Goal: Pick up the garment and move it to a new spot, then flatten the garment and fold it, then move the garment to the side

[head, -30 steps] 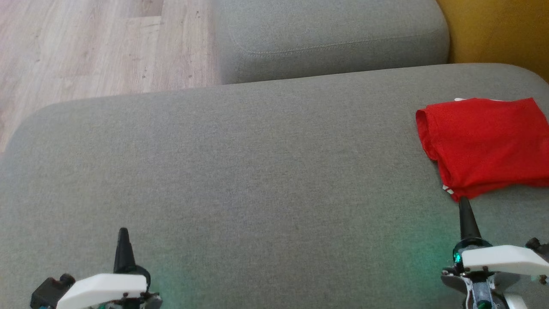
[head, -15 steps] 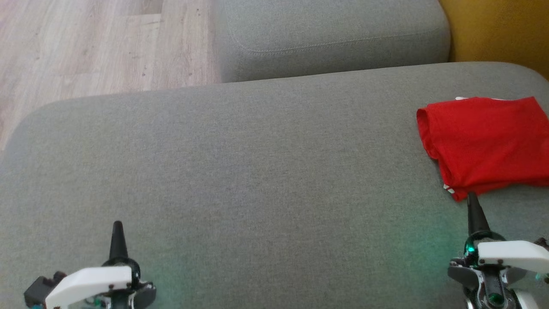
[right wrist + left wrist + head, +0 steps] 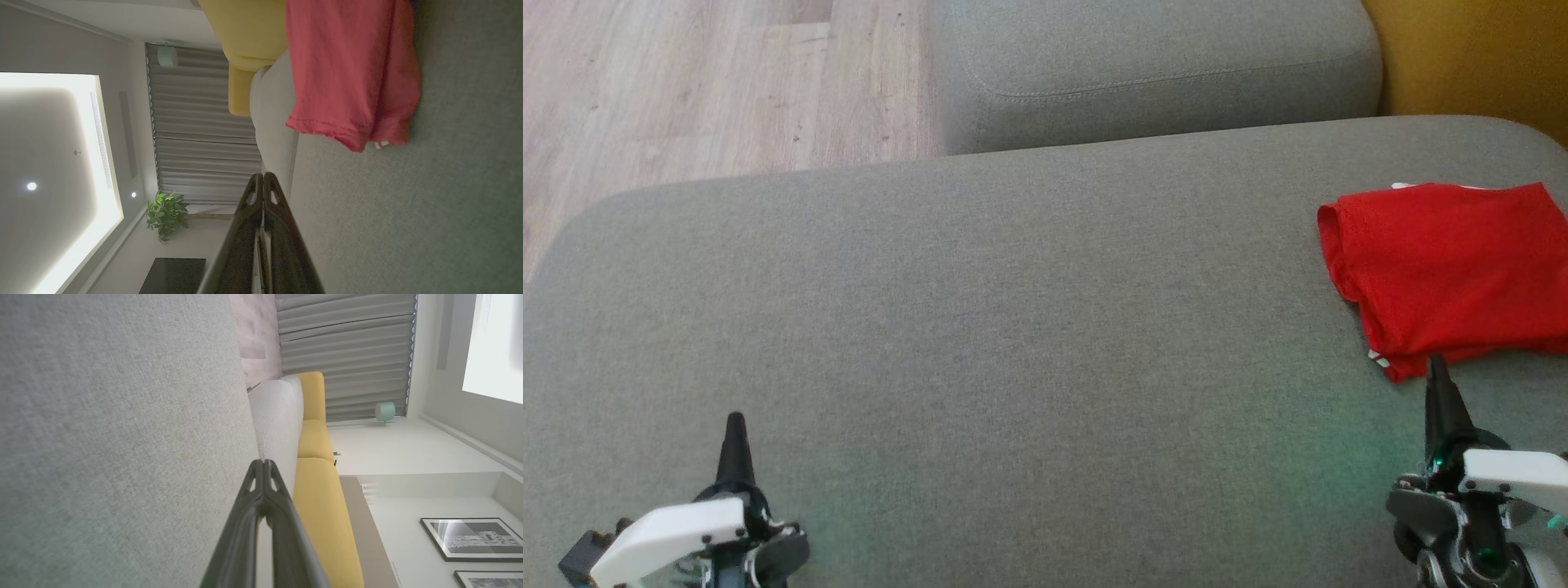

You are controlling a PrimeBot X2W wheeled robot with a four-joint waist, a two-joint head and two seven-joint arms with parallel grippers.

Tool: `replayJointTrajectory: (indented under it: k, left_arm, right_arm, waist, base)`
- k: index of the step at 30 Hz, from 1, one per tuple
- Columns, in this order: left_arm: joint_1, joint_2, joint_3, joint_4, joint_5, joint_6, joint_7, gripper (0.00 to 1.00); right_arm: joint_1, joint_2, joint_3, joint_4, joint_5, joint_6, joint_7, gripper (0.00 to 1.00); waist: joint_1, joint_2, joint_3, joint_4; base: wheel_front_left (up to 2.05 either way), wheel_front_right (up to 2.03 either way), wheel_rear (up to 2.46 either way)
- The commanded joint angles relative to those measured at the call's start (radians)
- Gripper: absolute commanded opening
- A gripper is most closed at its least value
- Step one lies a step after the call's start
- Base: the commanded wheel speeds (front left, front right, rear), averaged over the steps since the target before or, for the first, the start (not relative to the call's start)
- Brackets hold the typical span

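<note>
The red garment lies folded into a rough rectangle on the grey cushion, out at about 3 o'clock in the head view, and the frame's right edge cuts it off. Its rolled fold faces 9 o'clock, and a small white tag peeks from the corner at its 7 o'clock. The right gripper sits at 5 o'clock in the same view, fingers pressed together and holding nothing. Its tip points to 12 and seems to meet the garment's near hem. In the right wrist view, though, a strip of bare cushion shows between the tips and the cloth, so it is near but apart. The left gripper is at 7 o'clock, well apart from the garment. It is also closed and empty, with its tip pointing to 12 over bare cushion. In the left wrist view the two fingers meet at the tip. A second grey cushion sits at 12 o'clock, pale wood floor at 11, and a yellow seat at 1.
</note>
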Motion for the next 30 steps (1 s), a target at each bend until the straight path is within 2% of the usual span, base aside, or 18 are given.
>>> replayJointTrajectory:
  k: [1, 8, 30]
  left_arm:
    - [-0.067, 0.014, 0.044, -0.024, -0.032, -0.014, 0.013, 0.0]
    - [-0.082, 0.013, 0.065, -0.018, -0.113, -0.03, 0.034, 0.0]
    - [-0.083, 0.006, 0.075, -0.017, -0.108, -0.03, 0.042, 0.0]
  right_arm:
    - [-0.06, -0.004, 0.011, -0.038, 0.037, -0.001, 0.011, 0.0]
    - [-0.069, -0.002, -0.006, -0.04, 0.119, -0.001, 0.032, 0.0]
    - [-0.07, 0.003, -0.015, -0.039, 0.115, -0.001, 0.039, 0.0]
  waist:
    - [0.0, 0.0, 0.0, 0.0]
    - [0.0, 0.0, 0.002, 0.001]
    - [0.0, 0.0, 0.002, 0.001]
  base:
    - [0.0, 0.0, 0.0]
    - [0.0, 0.0, 0.0]
    - [0.0, 0.0, 0.0]
